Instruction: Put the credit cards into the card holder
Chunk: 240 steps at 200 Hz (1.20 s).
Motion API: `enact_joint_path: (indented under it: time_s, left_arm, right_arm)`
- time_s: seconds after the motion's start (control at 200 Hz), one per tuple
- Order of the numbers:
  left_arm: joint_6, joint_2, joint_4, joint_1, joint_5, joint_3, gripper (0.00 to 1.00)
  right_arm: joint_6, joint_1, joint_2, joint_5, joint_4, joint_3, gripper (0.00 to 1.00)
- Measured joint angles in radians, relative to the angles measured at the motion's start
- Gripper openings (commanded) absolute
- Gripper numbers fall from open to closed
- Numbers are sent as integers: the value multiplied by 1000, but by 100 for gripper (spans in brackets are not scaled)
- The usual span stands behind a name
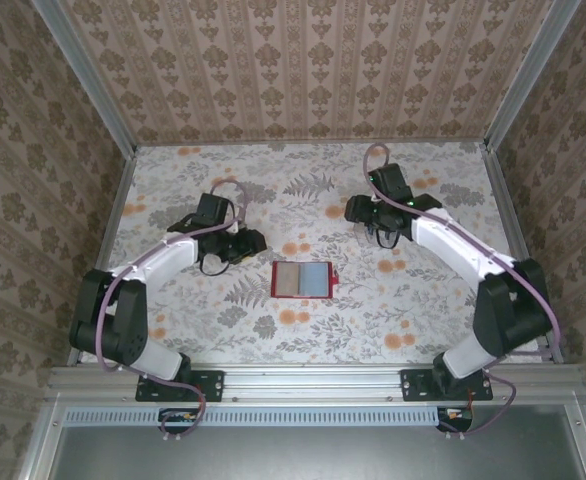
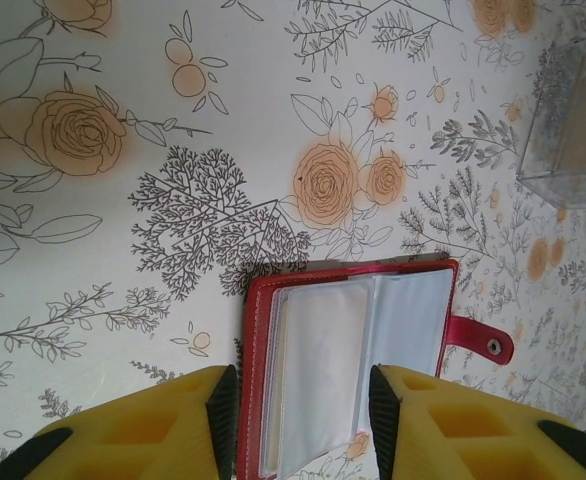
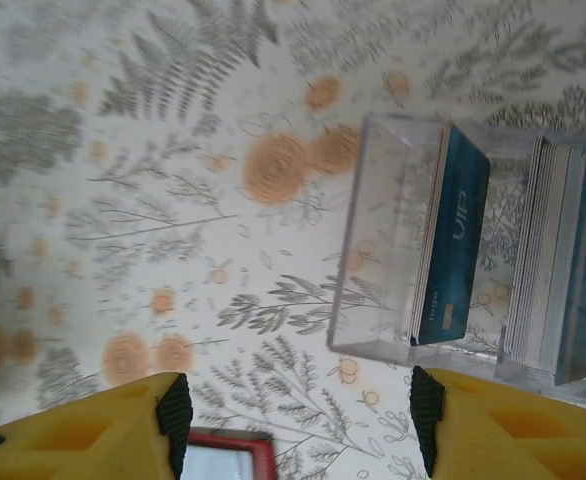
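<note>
The card holder [image 1: 301,280] is a red wallet lying open and flat on the flowered table, its greyish see-through pockets facing up. My left gripper [image 1: 251,242] hovers just up and left of it. In the left wrist view the card holder [image 2: 348,350] lies below the left gripper [image 2: 301,418], whose jaws stand open with nothing held. My right gripper [image 1: 361,212] is farther back on the right. In the right wrist view the blue credit cards [image 3: 455,250] stand on edge in a clear box [image 3: 383,250], ahead of the open right gripper [image 3: 301,420]. A corner of the card holder [image 3: 231,455] shows there.
A second stack of cards [image 3: 563,270] fills the box's other compartment. The clear box [image 2: 571,130] also shows at the right edge of the left wrist view. Metal frame rails [image 1: 513,230] and patterned walls border the table [image 1: 423,300].
</note>
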Motion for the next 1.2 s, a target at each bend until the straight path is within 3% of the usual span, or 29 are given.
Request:
enact_joint_path:
  time_s: [0.215, 0.67, 0.895, 1.2]
  left_arm:
    - [5, 3, -5, 0, 1, 3, 43]
    - [16, 10, -17, 0, 6, 3, 43]
    - [16, 12, -25, 0, 12, 3, 44]
    - [16, 27, -23, 0, 28, 3, 44]
  right_arm:
    - [59, 1, 164, 64, -45, 72, 64]
    - [109, -6, 273, 104, -34, 115, 61]
    - [135, -40, 245, -35, 133, 49, 46]
    - [161, -107, 223, -234, 307, -28, 43]
